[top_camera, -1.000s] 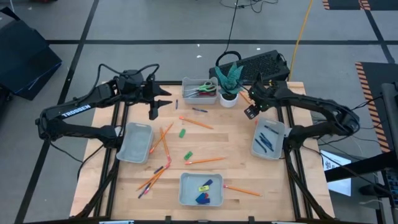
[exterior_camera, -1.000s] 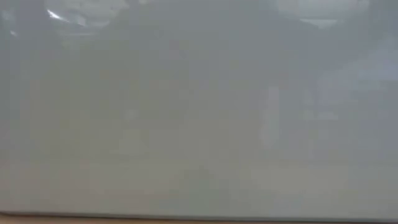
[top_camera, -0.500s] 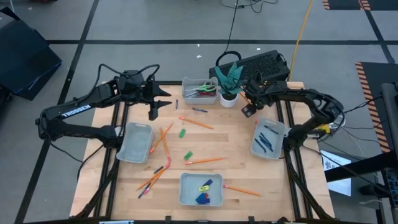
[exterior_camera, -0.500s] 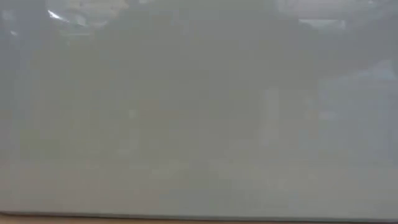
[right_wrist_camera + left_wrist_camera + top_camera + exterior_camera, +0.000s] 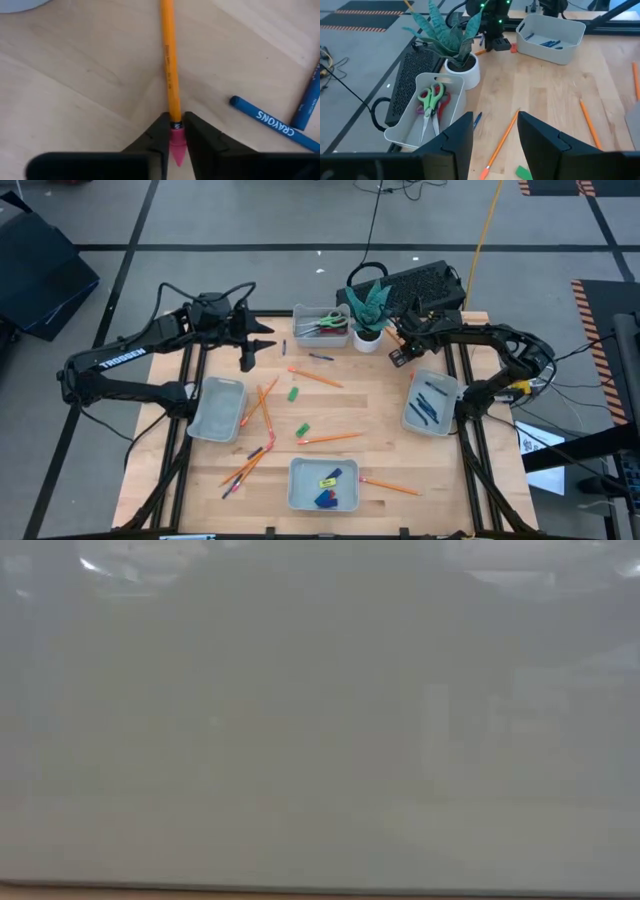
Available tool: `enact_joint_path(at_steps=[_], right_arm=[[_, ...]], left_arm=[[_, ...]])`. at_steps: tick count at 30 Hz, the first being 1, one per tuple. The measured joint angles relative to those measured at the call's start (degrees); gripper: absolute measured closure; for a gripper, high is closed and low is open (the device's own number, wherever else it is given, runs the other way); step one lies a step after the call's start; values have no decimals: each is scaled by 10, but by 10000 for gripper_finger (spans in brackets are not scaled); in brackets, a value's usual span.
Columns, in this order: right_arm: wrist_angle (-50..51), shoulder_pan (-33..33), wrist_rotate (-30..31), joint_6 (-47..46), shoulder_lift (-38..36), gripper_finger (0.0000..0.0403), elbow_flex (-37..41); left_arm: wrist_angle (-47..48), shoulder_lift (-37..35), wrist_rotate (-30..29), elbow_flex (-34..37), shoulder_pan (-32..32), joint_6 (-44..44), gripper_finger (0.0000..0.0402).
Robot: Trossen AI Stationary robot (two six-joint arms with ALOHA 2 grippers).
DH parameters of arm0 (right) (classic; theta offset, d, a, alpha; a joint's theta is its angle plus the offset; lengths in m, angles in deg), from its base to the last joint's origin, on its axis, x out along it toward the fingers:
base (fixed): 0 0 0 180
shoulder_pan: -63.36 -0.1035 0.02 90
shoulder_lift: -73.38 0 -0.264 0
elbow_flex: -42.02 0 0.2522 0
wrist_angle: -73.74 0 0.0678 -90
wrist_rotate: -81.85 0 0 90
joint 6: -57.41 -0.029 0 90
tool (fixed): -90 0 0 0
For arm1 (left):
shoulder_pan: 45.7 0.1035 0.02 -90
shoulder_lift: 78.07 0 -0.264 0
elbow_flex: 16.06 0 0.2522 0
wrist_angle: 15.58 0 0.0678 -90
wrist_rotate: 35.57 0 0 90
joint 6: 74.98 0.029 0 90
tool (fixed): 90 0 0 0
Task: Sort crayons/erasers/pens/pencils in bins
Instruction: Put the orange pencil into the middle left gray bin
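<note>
My right gripper (image 5: 400, 354) is at the table's far right, beside the white plant pot (image 5: 367, 338), shut on an orange pencil (image 5: 170, 60). My left gripper (image 5: 248, 360) hangs open over the far left with nothing between its fingers (image 5: 495, 145). Four grey bins stand around the table: the far one (image 5: 320, 326) holds scissors, the left one (image 5: 217, 408) shows nothing inside, the near one (image 5: 323, 483) holds erasers, and the right one (image 5: 432, 402) holds blue pens. Loose pencils (image 5: 315, 377), green erasers (image 5: 293, 393) and a pen (image 5: 320, 357) lie on the wood. My right gripper pinches the pencil's pink rubber end (image 5: 176, 142) between its two fingers. The fingers lie in line with the pencil, whose orange shaft (image 5: 169, 75) runs straight on from the fingertips over the wood. Whether the shaft rests on the table, I cannot tell.
Blue crayons (image 5: 272, 120) lie on the wood close to my right gripper. A black keyboard (image 5: 420, 285) sits beyond the table's far edge. More pencils lie near the left bin (image 5: 245, 468) and the near bin (image 5: 390, 486). The low view is filled by a grey blur.
My right arm has drawn its elbow in, and its gripper has shifted slightly toward the plant pot and the far edge. My left arm has kept still.
</note>
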Motion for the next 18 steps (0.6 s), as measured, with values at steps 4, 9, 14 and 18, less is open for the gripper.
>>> enact_joint_path(at_steps=[4,9,14,18], right_arm=[[-5,-1,0,1,-10,384,1],[5,-20,-3,-21,-79,382,5],[31,-51,37,-47,-204,380,4],[14,-84,81,-58,-313,383,3]], left_arm=[[0,0,0,0,0,-9,245],[16,0,3,0,0,-8,245],[-14,-2,5,27,-1,-15,245],[-107,-2,45,79,-1,-27,245]])
